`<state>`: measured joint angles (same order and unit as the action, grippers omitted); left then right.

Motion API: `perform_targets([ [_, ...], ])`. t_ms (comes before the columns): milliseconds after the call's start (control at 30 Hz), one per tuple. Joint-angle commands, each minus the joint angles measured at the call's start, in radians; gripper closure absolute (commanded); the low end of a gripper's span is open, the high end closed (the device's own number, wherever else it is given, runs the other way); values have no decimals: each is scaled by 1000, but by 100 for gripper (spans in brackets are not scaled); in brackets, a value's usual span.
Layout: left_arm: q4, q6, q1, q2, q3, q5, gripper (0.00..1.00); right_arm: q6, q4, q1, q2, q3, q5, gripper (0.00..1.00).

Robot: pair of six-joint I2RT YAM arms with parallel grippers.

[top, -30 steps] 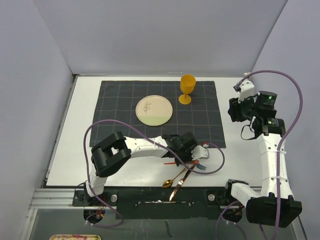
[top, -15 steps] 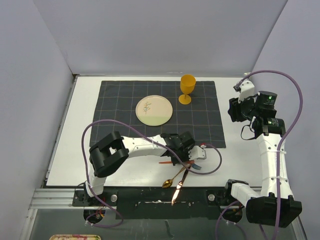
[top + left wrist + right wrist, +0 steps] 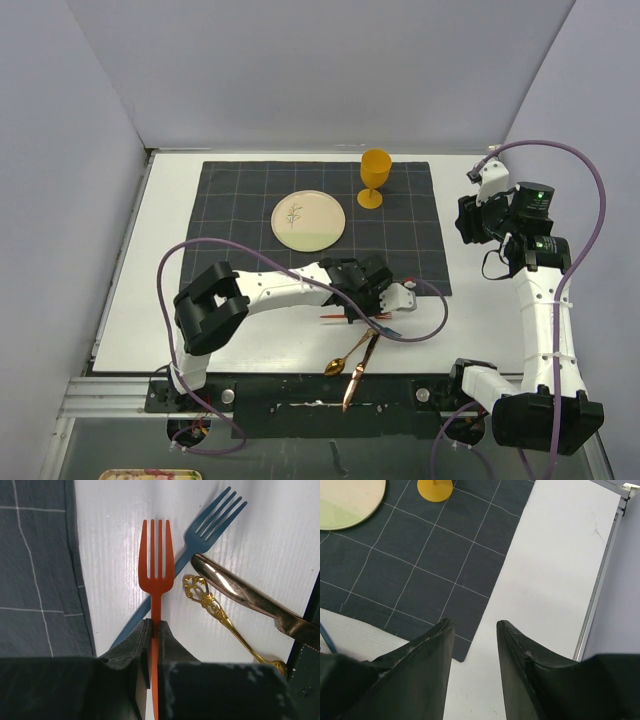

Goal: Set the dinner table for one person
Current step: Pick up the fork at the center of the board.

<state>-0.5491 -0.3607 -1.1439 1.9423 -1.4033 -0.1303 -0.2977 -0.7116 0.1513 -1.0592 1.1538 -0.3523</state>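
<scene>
Firmly, left fingers (image 3: 127, 652) pinch the orange fork (image 3: 156, 570).

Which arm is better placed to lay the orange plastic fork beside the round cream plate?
Left. The left pincer is shut on the orange plastic fork, near the round cream plate. The right pincer hangs open and empty, farther away.

No text, label, brand, number or sign can be read on anything in view.
</scene>
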Motion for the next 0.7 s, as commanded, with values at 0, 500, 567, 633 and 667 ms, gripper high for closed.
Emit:
perform_targets([
  [0,-13,-14,23,-104,-50,4,100,14,53,8,4,0,-17,60],
  [500,-25,-3,249,-213,-1,-130,100,14,63,8,-23,6,-26,60],
  [567,-30,-3,302,-231,6,-186,100,14,65,8,-27,5,-27,60],
  [633,-33,-5,355,-246,10,-217,100,14,70,8,-29,1,-27,60],
  [667,-38,-6,380,-252,10,-221,100,14,72,8,-30,-2,-29,60],
])
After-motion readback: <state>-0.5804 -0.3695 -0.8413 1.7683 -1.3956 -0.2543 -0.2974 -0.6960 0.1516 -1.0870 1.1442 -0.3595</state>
